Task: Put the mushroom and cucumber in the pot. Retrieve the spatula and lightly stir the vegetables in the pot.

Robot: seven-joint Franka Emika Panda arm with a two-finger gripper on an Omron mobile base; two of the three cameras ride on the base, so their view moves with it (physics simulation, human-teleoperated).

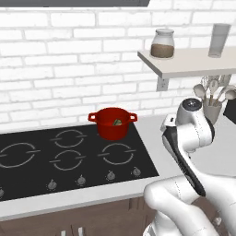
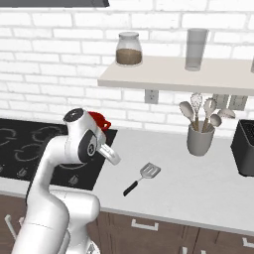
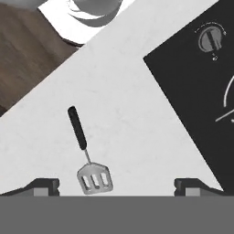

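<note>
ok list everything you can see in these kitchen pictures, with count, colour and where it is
pot: one, bright red, on the stovetop's back right, something green inside
stovetop: one, black, set in the counter
spatula: one, black handle and silver head, lying flat on the counter right of the stove
utensil cup: one, grey, holding spoons, on the counter below the shelf
jar: one, clear with brown contents, on the shelf
glass: one, clear, on the shelf
gripper: one, dark fingertips, open, above the spatula

This is a home kitchen. A black cooktop (image 1: 69, 156) with knobs sits in a pale counter (image 2: 198, 183) against white brick, with a shelf (image 2: 173, 77) holding a jar (image 2: 129, 48).
</note>
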